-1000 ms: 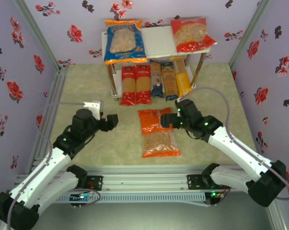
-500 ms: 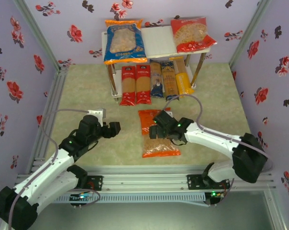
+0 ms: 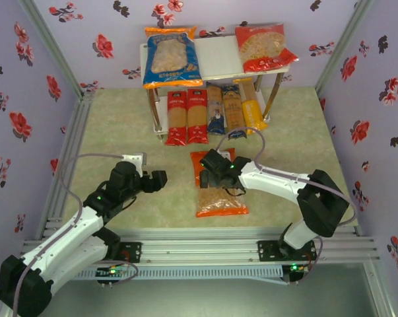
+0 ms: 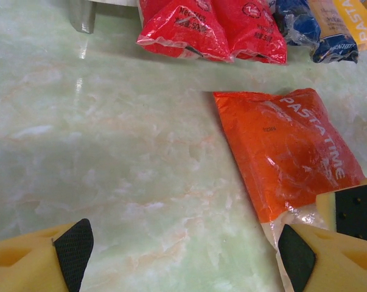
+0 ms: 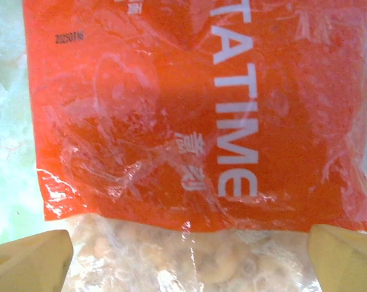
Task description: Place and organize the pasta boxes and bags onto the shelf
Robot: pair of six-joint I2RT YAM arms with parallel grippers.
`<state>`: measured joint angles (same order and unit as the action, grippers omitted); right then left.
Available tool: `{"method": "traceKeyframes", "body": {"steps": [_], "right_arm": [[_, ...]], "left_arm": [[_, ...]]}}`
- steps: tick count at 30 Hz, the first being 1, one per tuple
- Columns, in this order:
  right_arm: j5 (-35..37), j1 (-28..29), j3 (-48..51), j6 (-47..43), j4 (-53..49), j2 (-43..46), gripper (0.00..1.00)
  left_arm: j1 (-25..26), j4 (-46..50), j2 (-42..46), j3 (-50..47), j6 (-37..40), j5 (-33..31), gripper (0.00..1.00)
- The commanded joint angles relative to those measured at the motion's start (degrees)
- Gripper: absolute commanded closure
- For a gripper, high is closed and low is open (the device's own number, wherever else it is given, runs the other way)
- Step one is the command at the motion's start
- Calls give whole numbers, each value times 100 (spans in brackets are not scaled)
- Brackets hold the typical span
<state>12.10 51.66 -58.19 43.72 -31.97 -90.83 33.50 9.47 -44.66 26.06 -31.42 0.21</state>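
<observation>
Enclosing walls [image 3: 73, 39]: pale lilac, printed with red and black flowers, well beyond both grippers on three sides.
Desk [image 3: 119, 125]: glossy, pale green marbled top.
Shelf [image 3: 220, 56]: white boards on metal legs, far ahead of both grippers; the middle of the top board is bare.
Bags: blue bag [image 3: 172, 58] and red bag [image 3: 263, 46] lie on the top board. The orange bag [image 3: 222, 198] lies flat on the desk directly under the right gripper [image 3: 204, 176], lettered "PASTATIME" in white, with tan pasta in its clear window.
Pasta boxes: two red packs [image 3: 187, 117], dark blue pack [image 3: 215, 111], tan-and-blue pack [image 3: 233, 111] and yellow-orange pack [image 3: 250, 105] marked "PASTA" lie side by side under the top board.
Right gripper [image 5: 186, 258]: jaws spread wide, fingertips straddling the orange bag [image 5: 189, 109]; contact cannot be told.
Left gripper [image 4: 183, 249]: spread apart, empty, with the orange bag [image 4: 286, 152] just to its right.
</observation>
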Motion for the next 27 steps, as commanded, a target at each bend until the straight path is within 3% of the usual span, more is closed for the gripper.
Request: {"method": "traceKeyframes", "body": {"steps": [1, 19, 22, 27], "right_arm": [[146, 48, -186, 22, -303, -277, 1], [-433, 43, -28, -31, -280, -1227, 1], [-588, 52, 129, -22, -190, -1288, 7], [-843, 45, 313, -22, -39, -1332, 24]], "left_arm": [[26, -251, -46, -49, -77, 59, 15], [-66, -447, -165, -154, -118, 128, 14], [-97, -455, -174, -164, -118, 132, 14], [-145, -532, -232, -181, -145, 181, 14]]}}
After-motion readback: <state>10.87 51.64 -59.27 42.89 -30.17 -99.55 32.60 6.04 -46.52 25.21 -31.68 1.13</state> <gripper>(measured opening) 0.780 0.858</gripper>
